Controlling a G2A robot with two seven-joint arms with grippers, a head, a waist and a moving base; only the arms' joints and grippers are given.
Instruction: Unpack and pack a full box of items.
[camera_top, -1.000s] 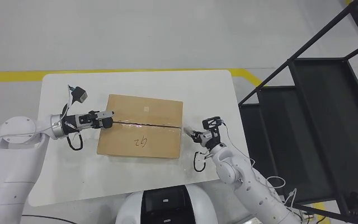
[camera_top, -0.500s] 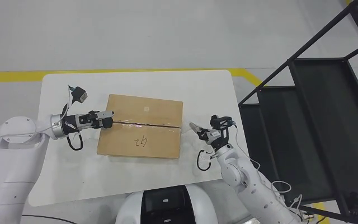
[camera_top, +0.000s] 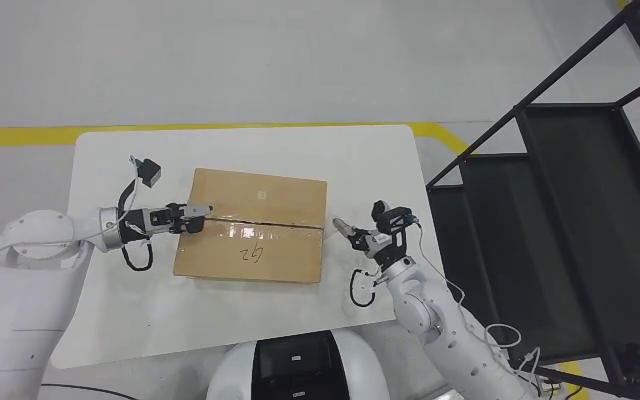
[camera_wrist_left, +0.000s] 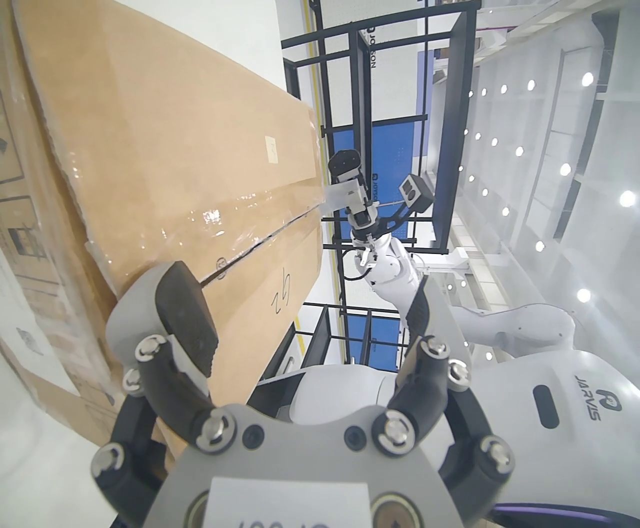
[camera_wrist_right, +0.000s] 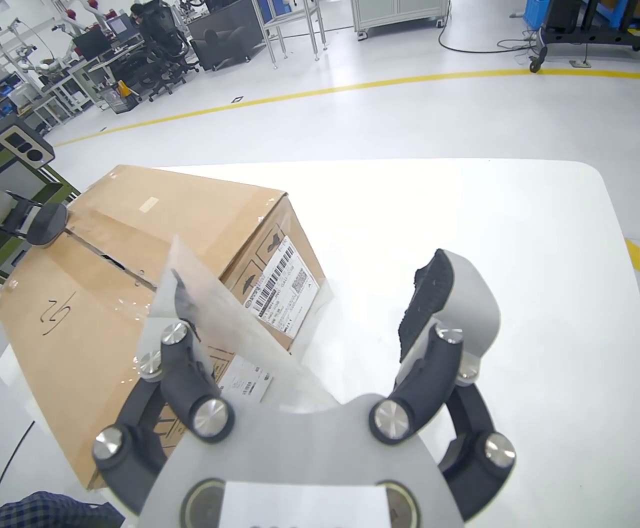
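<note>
The left claw (camera_wrist_left: 300, 295) gaped empty at the box (camera_wrist_left: 175, 150) edge; tape (camera_wrist_right: 225, 320) stuck on the open right claw (camera_wrist_right: 305, 280) could have fouled later grasps.

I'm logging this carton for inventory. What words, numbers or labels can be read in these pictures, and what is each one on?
"42": handwritten number on a top flap of the cardboard box.
Text on the barcode label, on the box's end face: too small to read.
Text on the lower label, same face: too small to read.
The pale sticker on the box top: no legible text.
</note>
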